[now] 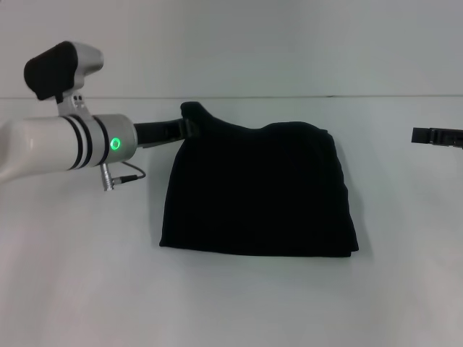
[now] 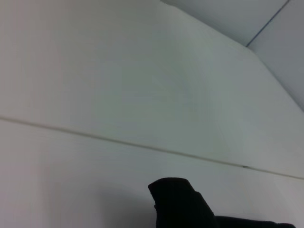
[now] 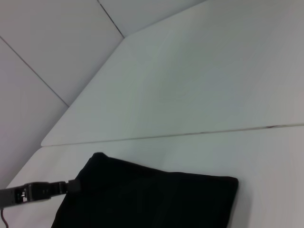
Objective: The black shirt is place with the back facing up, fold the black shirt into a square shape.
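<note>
The black shirt (image 1: 260,191) lies folded into a rough square on the white table (image 1: 79,282). Its far left corner is pulled up into a small peak. My left gripper (image 1: 189,127) is at that corner, shut on the fabric. The raised corner shows in the left wrist view (image 2: 176,202). The right wrist view shows the shirt (image 3: 152,199) with the left gripper (image 3: 72,185) at its corner. My right gripper (image 1: 417,135) hovers at the far right, apart from the shirt. No white lettering shows.
The table's back edge (image 1: 325,96) meets a pale wall behind the shirt. A thin cable (image 1: 130,173) hangs under the left wrist, just left of the shirt. Bare table lies in front of the shirt and on both sides.
</note>
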